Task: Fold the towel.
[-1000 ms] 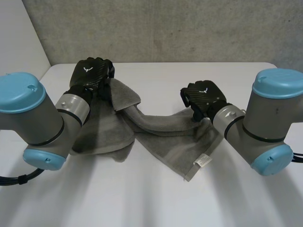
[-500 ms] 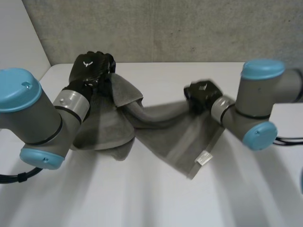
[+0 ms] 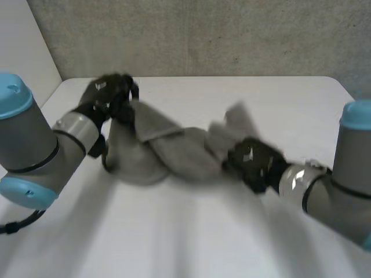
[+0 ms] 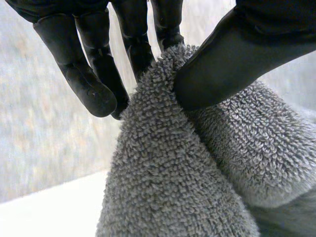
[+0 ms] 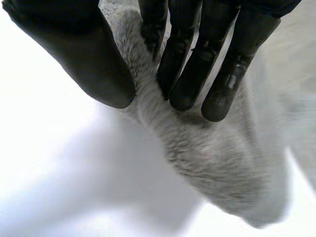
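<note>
Head view: left hand, right hand both pinch bunched towel

A white table stands against a grey speckled wall.

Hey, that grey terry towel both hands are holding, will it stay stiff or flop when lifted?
Probably floppy: the grey terry towel sags and bunches between the left hand and right hand. Its looped pile likely resists slipping in the left hand's pinch.
</note>
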Tool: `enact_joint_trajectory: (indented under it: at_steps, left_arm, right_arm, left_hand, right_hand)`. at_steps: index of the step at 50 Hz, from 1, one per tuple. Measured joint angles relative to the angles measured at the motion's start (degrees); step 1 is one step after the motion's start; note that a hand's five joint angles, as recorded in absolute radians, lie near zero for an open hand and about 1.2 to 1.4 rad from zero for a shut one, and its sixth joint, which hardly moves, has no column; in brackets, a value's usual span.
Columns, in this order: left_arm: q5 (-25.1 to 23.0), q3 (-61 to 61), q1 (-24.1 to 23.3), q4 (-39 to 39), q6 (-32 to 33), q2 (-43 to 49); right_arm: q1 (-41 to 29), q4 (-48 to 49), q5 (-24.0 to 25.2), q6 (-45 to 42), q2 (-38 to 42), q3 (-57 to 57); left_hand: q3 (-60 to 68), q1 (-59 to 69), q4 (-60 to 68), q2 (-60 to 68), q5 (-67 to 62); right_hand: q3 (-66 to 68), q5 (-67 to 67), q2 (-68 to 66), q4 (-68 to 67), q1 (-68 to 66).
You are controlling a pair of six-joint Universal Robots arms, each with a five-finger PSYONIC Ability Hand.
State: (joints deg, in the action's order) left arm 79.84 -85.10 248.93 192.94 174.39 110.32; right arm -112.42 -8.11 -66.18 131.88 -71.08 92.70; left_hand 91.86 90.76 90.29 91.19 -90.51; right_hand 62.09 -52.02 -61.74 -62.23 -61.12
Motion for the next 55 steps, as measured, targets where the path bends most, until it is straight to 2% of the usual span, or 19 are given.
enact_joint_trajectory:
  at_steps: [1, 2, 3, 4, 6, 8, 11, 15, 16, 18, 19, 23, 26, 31, 36, 46, 53, 55]
  left_arm:
    - [-0.4, -0.3, 0.3, -0.6, 0.7, 0.2]
    - [-2.0, -1.0, 1.1, -2.9, 3.6, 0.8]
    - [-2.7, -1.2, 1.5, -4.0, 5.1, 1.1]
    - [-4.1, -1.6, 2.1, -6.2, 8.0, 1.6]
    - [-5.7, -1.9, 2.9, -9.1, 12.2, 2.4]
    - [-6.8, -1.8, 3.3, -11.4, 15.5, 2.9]
    - [-7.9, -1.5, 3.8, -14.4, 20.0, 3.5]
    - [-8.1, -1.2, 4.0, -15.6, 22.1, 3.7]
    - [-8.1, -1.0, 3.9, -15.7, 22.2, 3.6]
    - [-7.9, -0.7, 3.9, -15.7, 22.3, 3.3]
    - [-7.9, -0.6, 3.8, -15.6, 22.2, 3.2]
    - [-7.6, -0.5, 3.5, -15.4, 22.0, 2.1]
    - [-7.1, -1.1, 3.3, -15.3, 21.9, 1.0]
    - [-6.0, -3.5, 3.1, -14.9, 21.8, -1.4]
    - [-4.7, -7.6, 3.1, -13.3, 21.7, -4.9]
    - [-3.6, -19.9, 2.0, -4.2, 21.4, -15.2]
    - [-3.7, -24.4, -3.4, -0.8, 21.2, -16.3]
    - [-3.6, -24.8, -5.0, -0.3, 21.3, -15.1]
  right_arm:
    - [0.0, -0.8, 0.1, -1.5, 0.0, 0.7]
    - [0.3, -2.5, 0.2, -4.4, -0.5, 2.1]
    - [0.4, -3.0, 0.2, -5.2, -0.8, 2.4]
    - [0.8, -4.0, 0.4, -6.2, -1.8, 2.9]
    - [1.4, -4.6, 0.5, -5.5, -3.4, 2.7]
    - [1.9, -4.5, 0.6, -3.5, -4.6, 2.1]
    - [2.7, -3.5, 0.7, 1.7, -6.2, 0.2]
    - [3.1, -2.4, 0.7, 6.1, -6.9, -1.4]
    - [3.0, -1.9, 0.7, 7.4, -6.8, -2.0]
    - [2.7, -0.9, 0.3, 10.9, -6.0, -3.8]
    - [2.5, -0.6, 0.2, 11.7, -5.7, -4.3]
    - [1.4, 0.6, -1.0, 16.2, -1.9, -8.3]
    - [0.3, 0.5, -2.1, 17.5, 2.0, -11.8]
    - [-1.5, -1.8, -4.1, 17.9, 8.6, -18.6]
    - [-3.0, -5.5, -6.0, 17.7, 15.4, -26.5]
    - [-5.1, -11.3, -8.4, 18.0, 29.9, -43.3]
    - [-6.2, -11.8, -12.6, 18.1, 36.9, -50.4]
    - [-6.4, -12.1, -13.3, 18.1, 38.0, -51.6]
  left_hand:
    - [0.0, 0.0, 0.0, 0.0, 0.0]
    - [-0.3, 0.0, -0.2, -0.1, 0.2]
    - [-0.6, 0.0, -0.4, -0.3, 0.4]
    - [-1.8, 0.0, -1.4, -1.3, 1.1]
    - [-4.8, -0.1, -4.2, -4.6, 4.2]
    - [-7.9, -0.6, -7.2, -7.8, 6.8]
    - [-12.8, -10.5, -11.8, -12.7, 11.8]
    - [-13.3, -12.8, -12.2, -13.3, 12.4]
    - [-17.0, -16.5, -16.0, -16.9, 16.2]
    - [-36.6, -36.1, -35.9, -36.3, 34.8]
    - [-40.4, -40.2, -39.5, -40.5, 39.2]
    - [-51.6, -49.9, -49.5, -50.1, 50.1]
    - [-62.1, -60.1, -60.0, -60.7, 61.0]
    - [-73.4, -71.3, -71.0, -71.1, 72.8]
    - [-76.3, -73.9, -73.8, -75.0, 76.1]
    - [-76.3, -74.0, -73.7, -75.0, 75.8]
    - [-74.7, -73.9, -73.6, -73.7, 72.8]
    - [-71.2, -70.6, -70.2, -70.6, 69.6]
  right_hand:
    - [-6.3, 6.6, 6.4, 6.3, 6.5]
    - [-20.1, 21.0, 20.5, 20.0, 19.3]
    - [-26.8, 27.0, 27.4, 26.7, 26.0]
    - [-37.6, 39.6, 39.2, 37.5, 37.6]
    - [-46.1, 48.0, 46.3, 46.3, 44.7]
    - [-48.0, 48.7, 47.8, 47.6, 46.8]
    - [-48.2, 48.7, 47.8, 47.6, 47.8]
    - [-48.2, 48.7, 47.8, 47.6, 47.8]
    - [-48.2, 48.7, 47.8, 47.6, 47.8]
    - [-48.2, 48.7, 47.8, 47.6, 47.8]
    - [-48.2, 48.7, 47.8, 47.6, 47.8]
    - [-48.2, 48.7, 47.8, 47.6, 47.8]
    - [-48.2, 48.7, 47.8, 47.6, 47.8]
    - [-48.2, 48.7, 47.8, 47.6, 48.0]
    - [-48.2, 48.7, 47.8, 47.6, 48.1]
    - [-48.2, 48.7, 47.8, 47.6, 48.0]
    - [-47.2, 47.3, 46.9, 47.1, 46.2]
    - [-38.9, 38.3, 38.5, 39.1, 37.4]
